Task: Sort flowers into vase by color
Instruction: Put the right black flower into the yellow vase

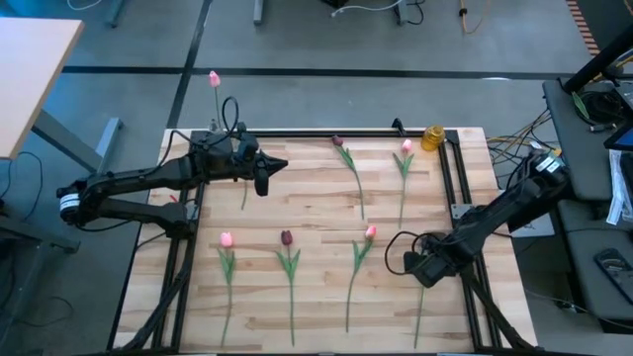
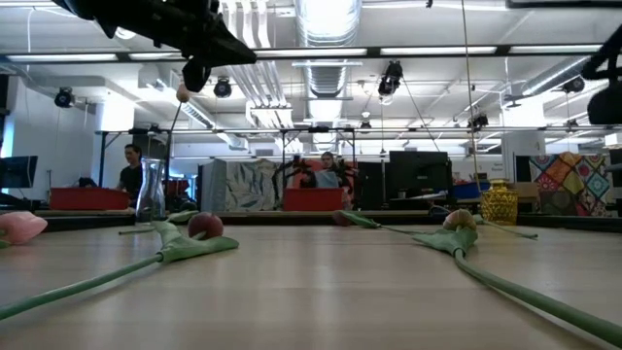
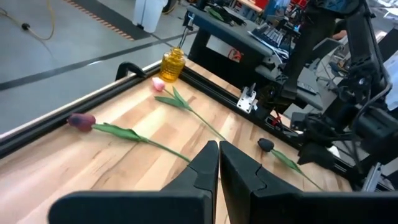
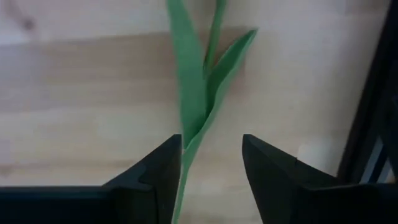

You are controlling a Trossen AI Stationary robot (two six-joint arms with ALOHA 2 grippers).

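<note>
At the table's back left corner a pink tulip (image 1: 214, 77) stands upright. Only the low view shows that its stem sits in a clear glass vase (image 2: 151, 191). The left gripper (image 1: 269, 168) hangs above the boards just right of that corner. Its wrist view shows the jaws pressed together with nothing between them. A thin green stem (image 1: 244, 194) shows beside this arm from above; its head cannot be seen.

Along the front row lie a pink tulip (image 1: 226, 238), a maroon tulip (image 1: 287, 237) and another pink tulip (image 1: 371, 232), all with heads toward the back. In the back row lie a maroon tulip (image 1: 337, 141) and a pink tulip (image 1: 406, 146), the latter near a yellow vase (image 1: 432, 136) at the back right corner.

The right gripper (image 1: 423, 269) is low over the front right of the table, covering the head of one more tulip whose stem (image 1: 419, 302) trails out toward the front edge. From above that head is hidden; the left wrist view shows a dark head (image 3: 265, 144) beside the right arm. The right wrist view shows its jaws apart, straddling the green leaves (image 4: 199, 93). The stem runs close against one finger (image 4: 163, 171) and well clear of the other.

Counted: four pink heads, three maroon with the covered one, one stem without a visible head, two vases.
</note>
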